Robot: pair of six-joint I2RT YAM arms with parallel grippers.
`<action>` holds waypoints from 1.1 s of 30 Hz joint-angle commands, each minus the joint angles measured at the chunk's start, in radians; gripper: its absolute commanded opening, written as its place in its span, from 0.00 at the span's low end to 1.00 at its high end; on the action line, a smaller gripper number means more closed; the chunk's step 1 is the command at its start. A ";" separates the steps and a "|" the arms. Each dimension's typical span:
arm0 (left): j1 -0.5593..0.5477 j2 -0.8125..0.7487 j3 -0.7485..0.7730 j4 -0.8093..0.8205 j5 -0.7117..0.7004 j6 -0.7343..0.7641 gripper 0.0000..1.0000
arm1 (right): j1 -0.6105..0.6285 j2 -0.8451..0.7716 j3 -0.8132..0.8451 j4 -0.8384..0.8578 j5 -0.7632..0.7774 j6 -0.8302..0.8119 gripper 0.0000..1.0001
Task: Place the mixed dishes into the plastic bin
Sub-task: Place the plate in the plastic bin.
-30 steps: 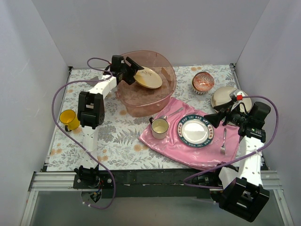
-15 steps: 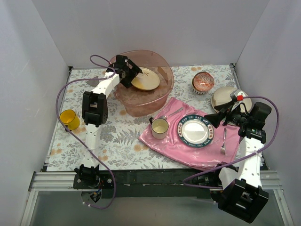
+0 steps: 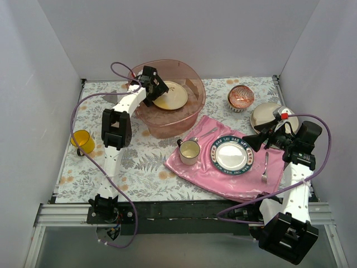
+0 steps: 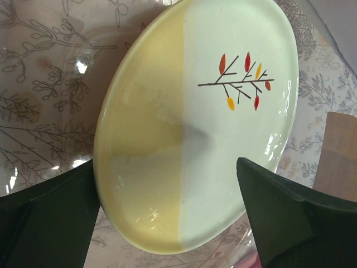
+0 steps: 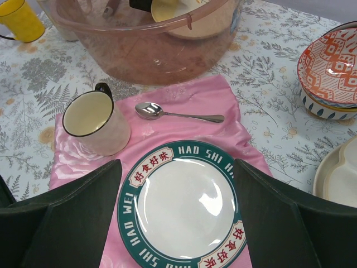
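A plate, half peach-yellow and half mint-green with a twig motif (image 3: 170,95) (image 4: 195,123), lies inside the translucent pinkish plastic bin (image 3: 167,124) (image 4: 44,67) (image 5: 139,53). My left gripper (image 3: 156,88) (image 4: 167,167) hangs over the bin, open, its fingers wide on either side of the plate's near edge. My right gripper (image 3: 254,140) (image 5: 177,167) hovers open above the pink cloth, holding nothing. A yellow mug (image 3: 82,140) (image 5: 19,19) stands at the far left. A red-patterned bowl (image 3: 240,97) (image 5: 329,67) and a cream divided plate (image 3: 266,116) (image 5: 340,178) sit at the right.
A pink cloth (image 3: 195,170) carries a dark-rimmed lettered plate (image 3: 232,156) (image 5: 184,206), a cream cup with a dark handle (image 3: 189,151) (image 5: 95,123), a spoon (image 3: 203,135) (image 5: 178,114) and a fork (image 3: 265,167). White walls close in the table on three sides.
The left gripper has opened a little wider and moved lower beside the peach and mint plate, which was already in the bin. The right arm has not moved.
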 commanded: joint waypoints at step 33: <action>-0.012 -0.138 0.013 0.009 -0.113 0.126 0.98 | -0.013 -0.027 -0.013 0.029 0.014 -0.013 0.89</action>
